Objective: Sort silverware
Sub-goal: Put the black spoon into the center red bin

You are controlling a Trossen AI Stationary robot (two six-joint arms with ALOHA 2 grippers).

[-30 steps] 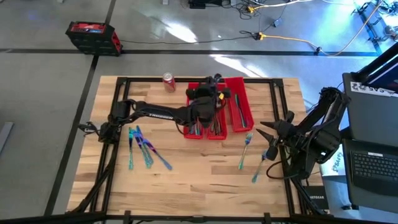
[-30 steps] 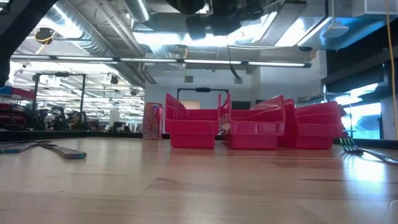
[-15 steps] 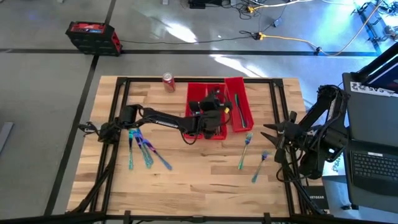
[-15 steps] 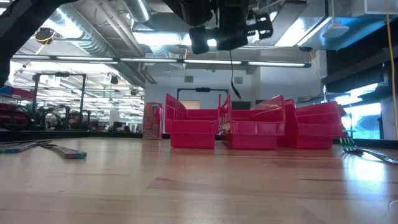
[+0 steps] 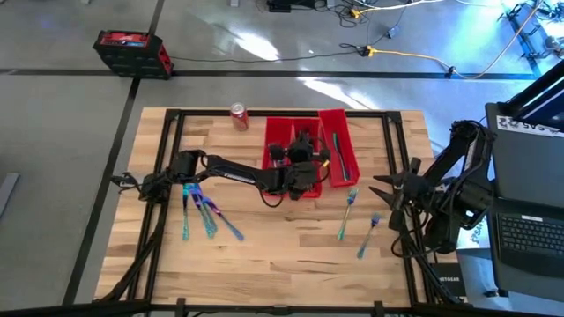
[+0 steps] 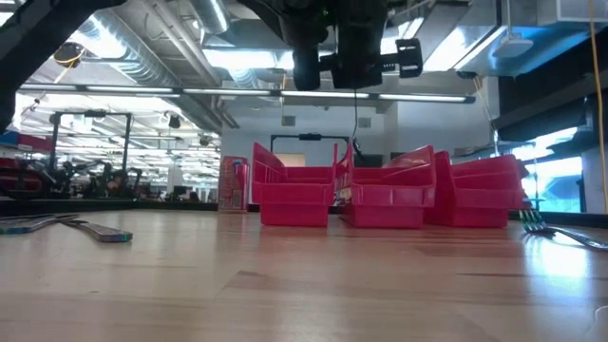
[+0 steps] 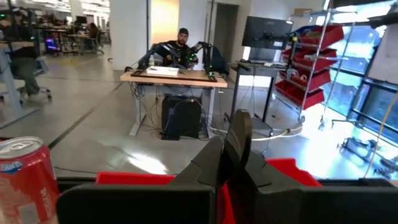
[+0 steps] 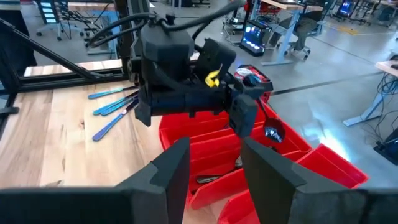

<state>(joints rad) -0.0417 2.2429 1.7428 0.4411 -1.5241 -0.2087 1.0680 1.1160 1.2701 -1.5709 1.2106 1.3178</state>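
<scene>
- The left tool (image 5: 304,176), clenched on a spoon, hangs over the three red bins (image 5: 339,180) at the tabletop's (image 5: 264,255) far side.
- To do the step well, it should lower the spoon into the bin below before letting go.
- The right tool (image 5: 381,195) waits at the right edge, fingers parted, empty.
- Silverware: about four pieces (image 5: 204,214) lie left, two forks (image 5: 348,211) right; more in the bins, uncountable.
- One soda can (image 5: 239,115).

Three red bins (image 5: 310,157) are set side by side at the table's (image 5: 264,255) twelve o'clock edge. A red soda can (image 5: 239,115) is stood at their ten o'clock. A red-and-black case (image 5: 132,51) is seen on the floor beyond.
</scene>
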